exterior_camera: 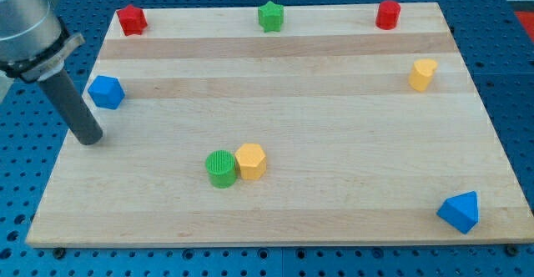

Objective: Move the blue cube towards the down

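The blue cube point(106, 92) sits near the left edge of the wooden board point(334, 185), in its upper half. My tip point(88, 139) rests on the board just below the cube and a little to its left, with a small gap between them. The dark rod rises from the tip toward the view's top left corner.
A red block point(131, 19), a green star-like block point(270, 16) and a red cylinder point(387, 14) line the top edge. A yellow block point(422, 74) is at the right. A green cylinder point(221, 168) touches a yellow hexagonal block point(250, 161). A blue triangular block point(460, 211) is at the bottom right.
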Motion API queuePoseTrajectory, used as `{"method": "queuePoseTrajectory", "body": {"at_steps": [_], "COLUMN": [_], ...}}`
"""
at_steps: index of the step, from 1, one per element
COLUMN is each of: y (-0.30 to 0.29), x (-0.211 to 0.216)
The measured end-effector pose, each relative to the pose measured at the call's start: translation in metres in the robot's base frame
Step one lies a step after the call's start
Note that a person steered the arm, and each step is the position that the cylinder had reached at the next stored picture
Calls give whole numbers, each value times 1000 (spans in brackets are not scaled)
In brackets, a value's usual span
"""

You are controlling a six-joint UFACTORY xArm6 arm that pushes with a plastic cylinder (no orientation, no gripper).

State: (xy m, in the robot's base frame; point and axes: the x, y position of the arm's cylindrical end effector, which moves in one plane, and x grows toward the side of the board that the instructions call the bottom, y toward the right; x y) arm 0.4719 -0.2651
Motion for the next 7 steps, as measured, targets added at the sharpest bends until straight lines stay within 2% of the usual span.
{"method": "queuePoseTrajectory", "body": {"at_steps": [2, 3, 7], "y": [-12, -37, -27], "x": [-34, -42, -109]}}
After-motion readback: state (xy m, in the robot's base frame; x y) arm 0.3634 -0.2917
